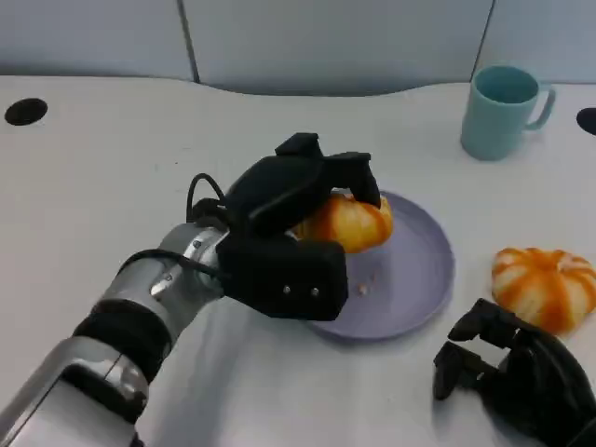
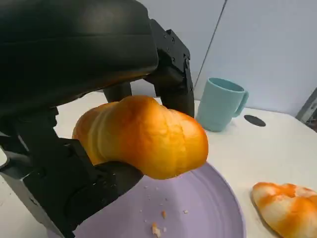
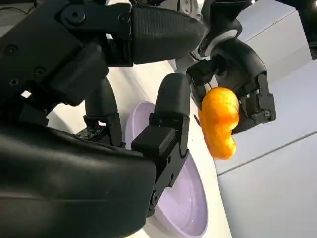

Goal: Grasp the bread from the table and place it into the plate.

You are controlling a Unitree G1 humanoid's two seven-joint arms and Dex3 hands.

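Left hand [image 1: 289,219]: grasping an orange-glazed bread roll [image 1: 346,222] between its fingers, held over the lilac plate [image 1: 410,289]; crumbs lie on the plate's surface. Right hand [image 1: 517,372]: held just above the white table [image 1: 93,186] near the plate's edge, fingers curled inward and holding nothing. Also on table: second striped bread roll [image 1: 545,284] just beside the right hand; teal mug [image 1: 503,110] beyond the plate

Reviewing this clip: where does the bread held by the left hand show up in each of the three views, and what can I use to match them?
Head view: the held bread is at centre, under the left hand, over the purple plate.
Left wrist view: it fills the middle, above the plate.
Right wrist view: it is right of centre, gripped in the left hand.
Shared landmark: the purple plate.
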